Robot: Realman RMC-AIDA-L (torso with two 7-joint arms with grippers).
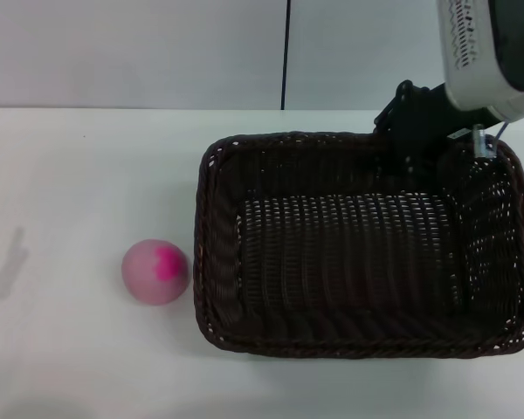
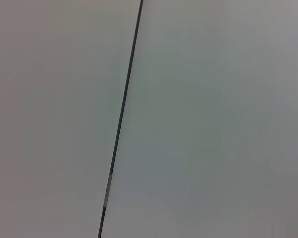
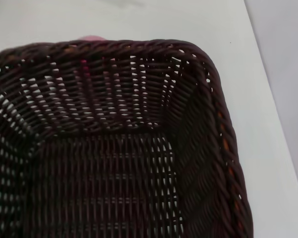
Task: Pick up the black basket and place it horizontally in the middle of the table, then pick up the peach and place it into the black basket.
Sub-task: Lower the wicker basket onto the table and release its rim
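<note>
From my head view, the black basket (image 1: 367,244) lies long side across the counter (image 1: 70,175), somewhat toward my right, with my right pincer (image 1: 419,118) at its far right corner, over the braided rim; I cannot tell from here whether the pincer is apart, together, or clamped on the rim, since the dark fingers merge with the wicker. The peach (image 1: 155,271) sits on the counter just beside the basket's left end, not touching it. My judgement is that the basket-placing step is in hand: to do it well I should keep the rim level, square the long side to the counter's edge, and avoid sliding the basket leftward into the peach, which would roll easily. My left wrist view shows only a pale wall with a thin dark seam, so the left pincer is not visible and looks parked away from the work. My right wrist view looks down into the basket's corner, with a sliver of the peach (image 3: 92,38) beyond the far rim; my own fingers do not show there.
</note>
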